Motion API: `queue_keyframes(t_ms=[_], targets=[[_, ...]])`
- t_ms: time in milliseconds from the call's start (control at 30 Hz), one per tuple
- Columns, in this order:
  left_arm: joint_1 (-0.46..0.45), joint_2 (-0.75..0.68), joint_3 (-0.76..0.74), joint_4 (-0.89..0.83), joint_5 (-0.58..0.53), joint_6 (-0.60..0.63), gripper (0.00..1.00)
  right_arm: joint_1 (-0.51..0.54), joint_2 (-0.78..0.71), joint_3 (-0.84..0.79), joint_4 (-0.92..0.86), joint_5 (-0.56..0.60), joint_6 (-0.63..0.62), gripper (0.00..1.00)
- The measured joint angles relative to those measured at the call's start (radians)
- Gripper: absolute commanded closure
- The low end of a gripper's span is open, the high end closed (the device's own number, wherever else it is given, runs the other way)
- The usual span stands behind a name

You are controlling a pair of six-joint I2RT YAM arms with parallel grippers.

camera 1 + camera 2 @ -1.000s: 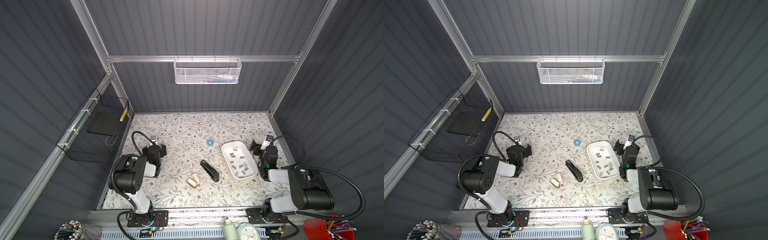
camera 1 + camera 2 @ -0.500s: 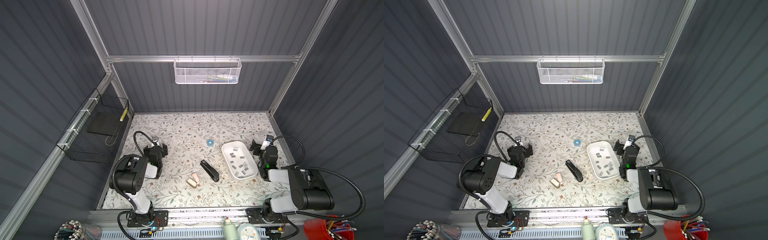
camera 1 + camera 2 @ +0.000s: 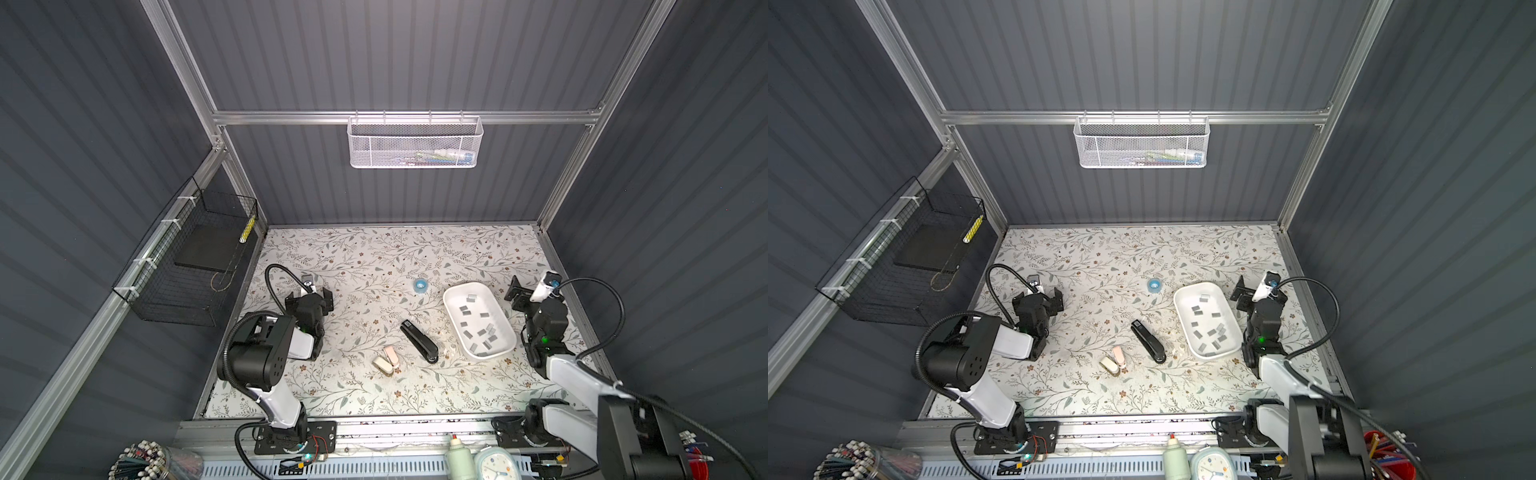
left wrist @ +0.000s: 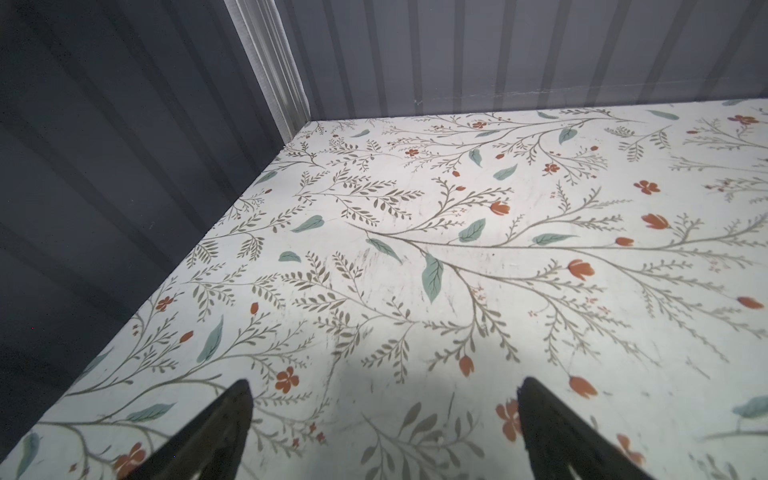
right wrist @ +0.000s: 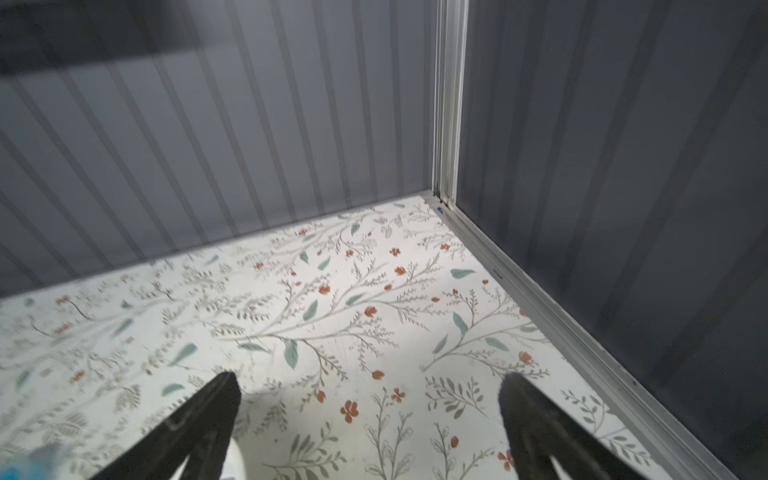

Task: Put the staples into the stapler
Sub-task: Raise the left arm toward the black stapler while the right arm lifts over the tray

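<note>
In the middle of the flowered table (image 3: 374,257), the black stapler (image 3: 419,341) lies flat and looks closed, just beside the white tray (image 3: 448,309). The staples (image 3: 482,332) lie loose inside that tray, about a dozen little grey strips. None is loaded yet, so I think my first job is to open the stapler. To do it well, I want one arm to hold the stapler's base down while the other lifts its top, so it does not slide. The strips are thin and flat, so I should pick one that lies apart from the rest and pinch it by its long sides.

The left gripper (image 3: 309,296) sits low near the table's left edge, well apart from the stapler. Its jaws are spread wide with nothing in them. The right gripper (image 3: 536,293) is raised just beside the tray, also spread wide and empty. Both point toward the back of the table.
</note>
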Motion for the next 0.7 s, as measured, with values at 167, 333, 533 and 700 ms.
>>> queue_keyframes(t_ms=[167, 333, 533, 700], targets=[[-0.002, -0.319, -0.010, -0.179, 0.047, -0.056, 0.00, 0.000, -0.126, -0.027, -0.110, 0.010, 0.109, 0.01], [-0.002, -0.553, 0.130, -0.502, 0.204, -0.193, 0.00, 0.000, -0.200, 0.060, -0.429, 0.002, 0.296, 0.01], [-0.002, -0.581, 0.222, -0.665, 0.428, -0.306, 0.00, -0.002, -0.413, 0.084, -0.646, -0.303, 0.483, 0.01], [-0.005, -0.587, 0.227, -0.726, 0.492, -0.359, 0.00, 0.000, -0.583, 0.085, -0.634, -0.676, 0.667, 0.01]])
